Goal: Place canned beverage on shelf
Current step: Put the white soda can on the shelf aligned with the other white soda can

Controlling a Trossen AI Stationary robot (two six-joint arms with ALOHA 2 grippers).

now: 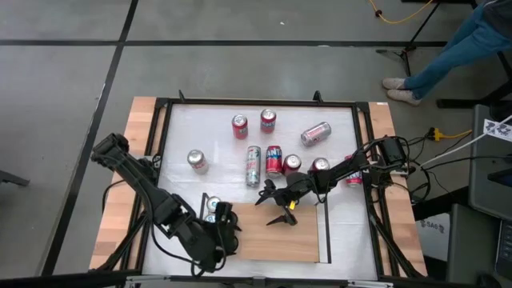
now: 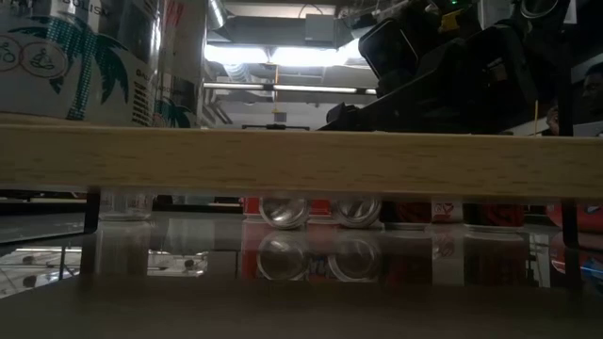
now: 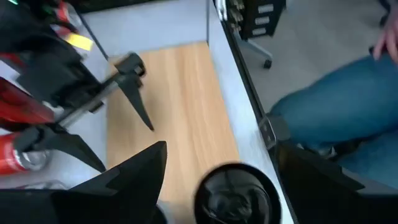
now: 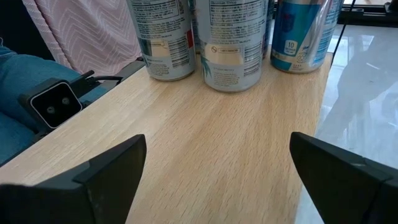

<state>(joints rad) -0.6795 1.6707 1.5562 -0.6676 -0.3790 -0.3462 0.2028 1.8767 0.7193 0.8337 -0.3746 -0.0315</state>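
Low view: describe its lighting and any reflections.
Low view: backlit by bright ceiling lights, so the arms above read as dark shapes; the shelf edge spans the frame, lit; lying cans beneath it mirror in the glossy tabletop.

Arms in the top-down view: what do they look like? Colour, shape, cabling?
Both arms are dark, near-black, jointed segments with chunky housings. The left hand ends in two broad black fingers. The right hand has two thin pointed black fingers. Black cables loop around the right arm's base. No markings are readable.
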